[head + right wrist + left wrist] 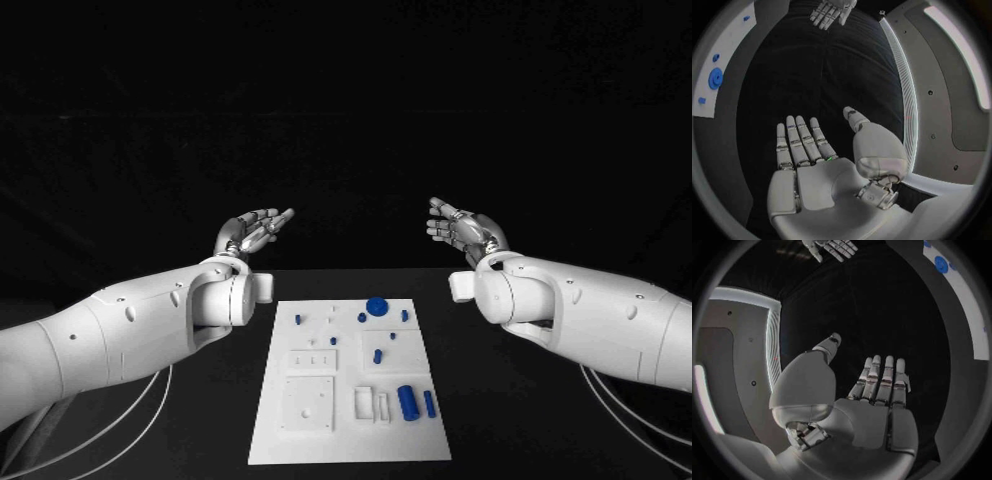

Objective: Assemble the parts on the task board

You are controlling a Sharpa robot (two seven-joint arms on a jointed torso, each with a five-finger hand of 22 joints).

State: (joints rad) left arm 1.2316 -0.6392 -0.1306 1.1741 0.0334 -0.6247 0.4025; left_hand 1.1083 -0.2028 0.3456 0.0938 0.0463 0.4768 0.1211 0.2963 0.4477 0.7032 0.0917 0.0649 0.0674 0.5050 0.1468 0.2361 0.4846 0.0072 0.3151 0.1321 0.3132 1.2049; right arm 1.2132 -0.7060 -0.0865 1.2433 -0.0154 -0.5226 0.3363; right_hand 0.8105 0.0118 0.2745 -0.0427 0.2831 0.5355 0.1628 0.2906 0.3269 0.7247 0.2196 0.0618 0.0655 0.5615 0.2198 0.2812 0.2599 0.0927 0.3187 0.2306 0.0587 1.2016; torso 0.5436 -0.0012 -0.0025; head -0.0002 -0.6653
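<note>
Both arms were held raised beyond the far end of the white task board (pixel 351 385), which lay in the middle of the black surface (pixel 490 400). The left robot hand (pixel 254 233) and the right robot hand (pixel 464 229) were seen empty, palms turned inward and fingers spread, well apart from the blue parts: a round disc (pixel 376 306) near the far edge and cylindrical pegs (pixel 410 401) near the front. No part had yet been grasped; assembly was judged not begun. A reach down to one part would be called for next. No writing could be read.
</note>
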